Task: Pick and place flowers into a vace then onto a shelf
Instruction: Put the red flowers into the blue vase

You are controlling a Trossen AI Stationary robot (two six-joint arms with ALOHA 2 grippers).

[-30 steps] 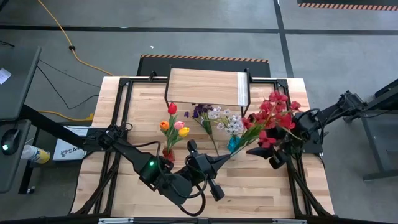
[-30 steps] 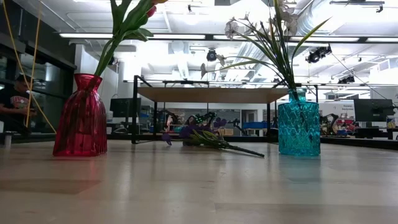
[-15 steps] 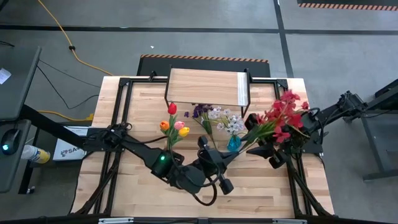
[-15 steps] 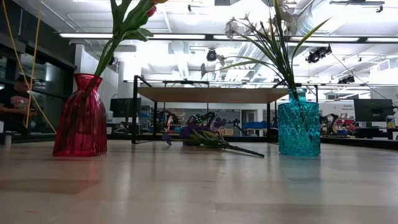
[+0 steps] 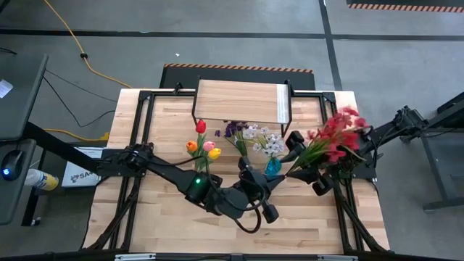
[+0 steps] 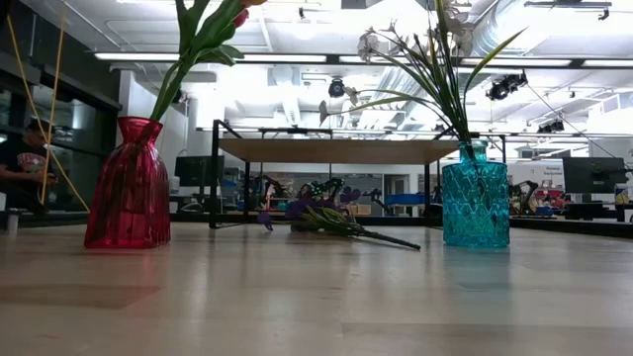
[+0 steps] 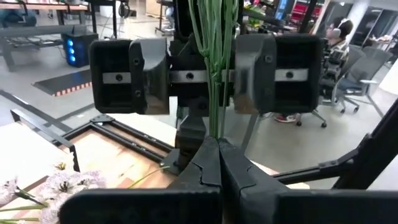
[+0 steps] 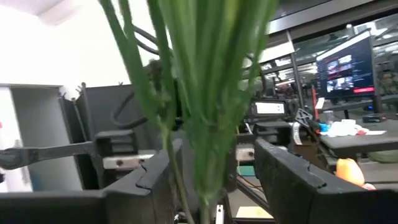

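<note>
On the worktop (image 5: pixel 145 210), seen from above, the shelf (image 5: pixel 239 101) stands at the far edge, its black legs on the planks. Both arms meet over the right-centre, just near of the shelf.

Left arm reaches across from the left side; the left hand (image 5: pixel 255 181) sits just beside the blue vase (image 5: pixel 272 167), on its near side. Its wrist view shows the two fingers (image 7: pixel 205 163) pressed together with no gap — closed, with green stems rising right behind their tips; they pinch those stems.

Right arm comes in from the right edge. The right hand (image 5: pixel 304 161) is open around the red blossom spray's green stems (image 8: pixel 199 93), which run up between the two spread fingers in the wrist view. The red blooms hang over the right part of the worktop, tilted away from the blue vase, with the stem ends pointing toward it.

Blue vase already carries the white spray (image 5: pixel 264 140). The red vase (image 6: pixel 127 184), left of it, holds the tulips (image 5: pixel 204 143) — red, orange, pink and yellow heads.

Purple spray (image 5: pixel 233 130) lies flat on the worktop between the two vases, just in front of the shelf.
</note>
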